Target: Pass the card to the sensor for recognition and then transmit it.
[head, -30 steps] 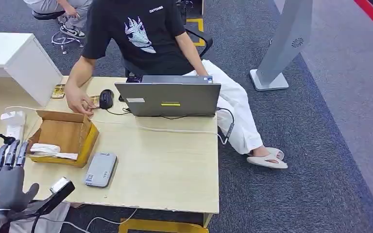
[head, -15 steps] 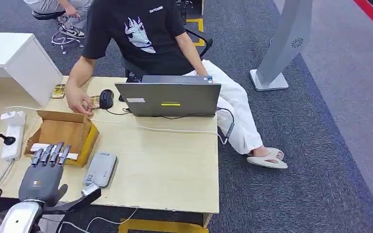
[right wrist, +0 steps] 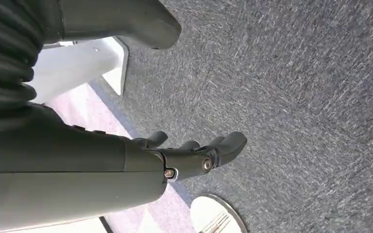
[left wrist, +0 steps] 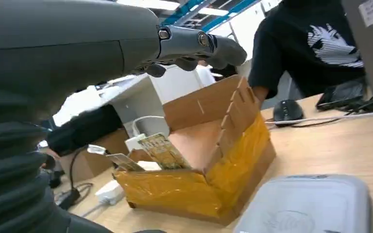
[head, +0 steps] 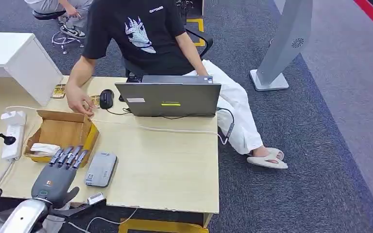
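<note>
While the left hand point(head: 60, 177) hovers by the near corner of the cardboard box point(head: 64, 136), the likeliest slip is a fingertip catching the taped box wall and shoving it, or brushing the grey sensor point(head: 101, 169) just beside it. Several cards point(left wrist: 162, 151) lean upright inside the box, so two could lift together. Its fingers point(head: 68, 157) are extended and slightly apart, holding nothing. The right hand point(right wrist: 194, 153) hangs over carpet, fingers loosely curled, empty.

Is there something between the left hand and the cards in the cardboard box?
The box's near wall, taped yellow, stands between the left hand and the cards. The box is open on top, so nothing visible blocks reaching from above.
</note>
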Robot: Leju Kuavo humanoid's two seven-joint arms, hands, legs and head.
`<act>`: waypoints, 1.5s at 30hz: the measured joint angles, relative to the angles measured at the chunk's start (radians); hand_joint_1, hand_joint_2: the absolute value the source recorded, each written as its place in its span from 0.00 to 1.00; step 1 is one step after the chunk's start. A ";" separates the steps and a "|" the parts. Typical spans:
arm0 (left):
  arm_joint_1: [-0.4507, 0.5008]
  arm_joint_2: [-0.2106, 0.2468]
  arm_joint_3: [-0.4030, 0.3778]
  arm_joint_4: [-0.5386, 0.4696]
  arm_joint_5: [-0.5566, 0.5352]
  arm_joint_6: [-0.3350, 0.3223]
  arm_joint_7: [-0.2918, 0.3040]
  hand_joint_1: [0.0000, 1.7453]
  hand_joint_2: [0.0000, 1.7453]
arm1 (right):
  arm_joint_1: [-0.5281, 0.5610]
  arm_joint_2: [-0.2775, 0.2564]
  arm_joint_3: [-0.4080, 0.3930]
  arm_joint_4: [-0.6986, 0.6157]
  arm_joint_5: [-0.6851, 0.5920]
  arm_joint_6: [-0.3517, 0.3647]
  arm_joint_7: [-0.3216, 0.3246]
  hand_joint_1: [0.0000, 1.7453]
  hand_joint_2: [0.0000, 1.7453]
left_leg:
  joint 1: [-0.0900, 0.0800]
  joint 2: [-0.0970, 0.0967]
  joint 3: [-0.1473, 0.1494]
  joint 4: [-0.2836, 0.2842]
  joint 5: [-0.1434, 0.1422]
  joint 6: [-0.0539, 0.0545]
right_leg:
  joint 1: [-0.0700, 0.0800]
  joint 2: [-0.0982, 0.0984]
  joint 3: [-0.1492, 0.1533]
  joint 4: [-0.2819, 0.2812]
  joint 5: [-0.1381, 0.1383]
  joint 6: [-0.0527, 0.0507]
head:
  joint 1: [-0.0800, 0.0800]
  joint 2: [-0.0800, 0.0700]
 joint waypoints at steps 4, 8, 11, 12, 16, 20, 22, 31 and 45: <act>0.000 -0.007 0.038 0.001 0.057 0.012 -0.048 0.00 1.00 | -0.001 0.000 0.000 0.006 0.000 0.001 0.002 0.00 1.00 | 0.000 0.000 0.000 0.000 0.000 0.000 | 0.000 0.000 0.000 0.000 0.000 0.000 | 0.000 0.000; 0.000 -0.015 0.065 0.001 0.066 0.013 -0.059 0.00 1.00 | -0.001 -0.001 0.000 0.010 0.000 0.004 0.007 0.00 1.00 | 0.000 0.000 0.000 0.000 0.000 0.000 | 0.000 0.000 0.000 0.000 0.000 0.000 | 0.000 0.000; 0.000 -0.019 0.080 0.002 0.071 0.014 -0.070 0.00 1.00 | -0.002 -0.001 0.000 0.011 0.000 0.008 0.009 0.00 1.00 | 0.000 0.000 0.000 0.000 0.000 0.000 | 0.000 0.000 0.001 0.000 0.000 0.000 | 0.000 0.000; 0.001 -0.021 0.087 0.002 0.074 0.019 -0.080 0.00 1.00 | -0.002 -0.001 0.000 0.012 0.000 0.009 0.009 0.00 1.00 | 0.000 0.000 0.000 0.000 0.000 0.000 | 0.000 0.000 0.001 0.000 0.000 0.000 | 0.000 0.000; 0.015 -0.038 0.130 0.002 0.071 0.046 -0.128 0.00 1.00 | -0.002 -0.002 0.000 0.014 0.000 0.010 0.008 0.00 1.00 | 0.000 0.000 0.000 0.000 0.000 0.000 | 0.000 0.000 0.001 0.000 0.000 0.000 | 0.000 0.000; 0.032 -0.061 0.192 0.002 0.043 0.062 -0.159 0.00 1.00 | -0.002 -0.002 0.000 0.015 0.000 0.007 0.007 0.00 1.00 | 0.000 -0.001 0.000 0.000 0.000 0.000 | 0.000 -0.001 0.001 0.000 0.000 0.000 | 0.001 0.000; 0.040 -0.072 0.223 0.002 0.026 0.062 -0.169 0.00 1.00 | -0.002 -0.002 0.000 0.014 0.000 0.006 0.004 0.00 1.00 | 0.000 -0.001 0.000 0.000 0.000 0.000 | 0.000 -0.001 0.001 0.000 0.000 0.000 | 0.000 0.000; 0.045 -0.124 0.355 0.002 0.000 0.065 -0.207 0.00 1.00 | -0.002 -0.002 0.000 0.014 0.000 0.007 0.000 0.00 1.00 | 0.000 -0.002 0.000 0.000 0.000 0.000 | 0.000 -0.001 0.001 0.000 0.000 0.000 | 0.000 0.000; 0.000 -0.173 0.448 0.028 -0.075 0.084 -0.291 0.00 1.00 | -0.002 -0.003 -0.001 0.012 0.000 0.016 0.000 0.00 1.00 | 0.000 -0.002 0.001 0.000 0.000 0.000 | 0.000 -0.003 0.001 0.000 0.000 0.000 | 0.001 0.000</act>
